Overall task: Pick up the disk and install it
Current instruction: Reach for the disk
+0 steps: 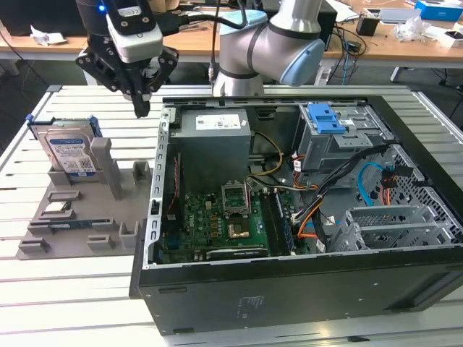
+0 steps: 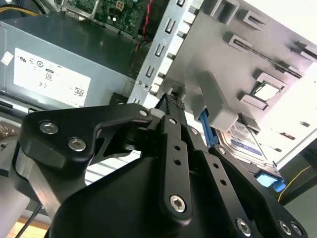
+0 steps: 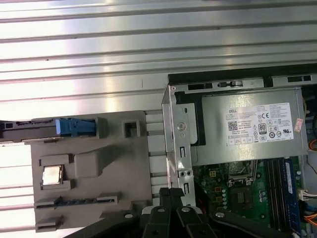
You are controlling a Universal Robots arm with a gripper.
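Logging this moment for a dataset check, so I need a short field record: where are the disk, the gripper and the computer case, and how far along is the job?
disk: standing upright in the grey holder, at the exterior view's left
gripper: raised above the holder's side nearest the case, jaws together, holding nothing
computer case: open, lying on the slatted table, to the exterior view's right of the holder
power supply: grey box with a white sticker, inside the case
progress: disk not yet picked up
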